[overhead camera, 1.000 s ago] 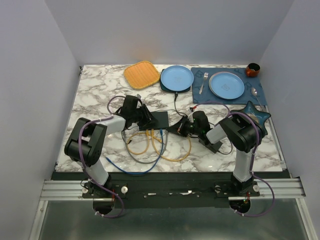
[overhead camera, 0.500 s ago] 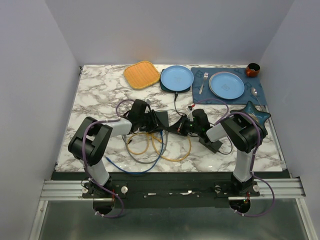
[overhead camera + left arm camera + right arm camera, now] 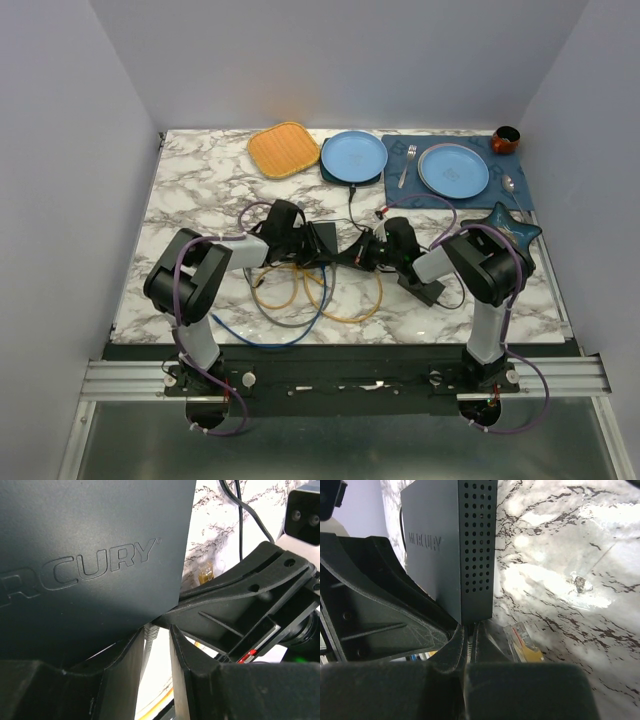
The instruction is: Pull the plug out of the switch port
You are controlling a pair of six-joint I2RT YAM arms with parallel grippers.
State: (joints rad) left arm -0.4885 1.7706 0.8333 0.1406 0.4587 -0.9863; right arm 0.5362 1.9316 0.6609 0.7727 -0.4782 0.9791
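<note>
The switch (image 3: 322, 238) is a flat matte-black box at mid table; its lid reads MERCURY in the left wrist view (image 3: 90, 555), and its perforated side shows in the right wrist view (image 3: 470, 545). A grey plug (image 3: 151, 631) sits in a port on its near edge. My right gripper (image 3: 362, 252) reaches in from the right, its jaws closed on the plug's ribbed boot (image 3: 469, 642). My left gripper (image 3: 303, 247) is at the switch's right near corner. Its fingers (image 3: 182, 660) straddle the grey cable with a gap to spare.
A loose clear plug on a yellow cable (image 3: 524, 641) lies on the marble beside the switch. Yellow, grey and blue cables (image 3: 330, 295) coil in front. A black power brick (image 3: 425, 288) sits under the right arm. Blue plates (image 3: 354, 155), an orange mat (image 3: 283, 148) and a placemat stand behind.
My left gripper has moved right, along the switch's near edge to its near right corner. The right gripper has stayed at the plug.
</note>
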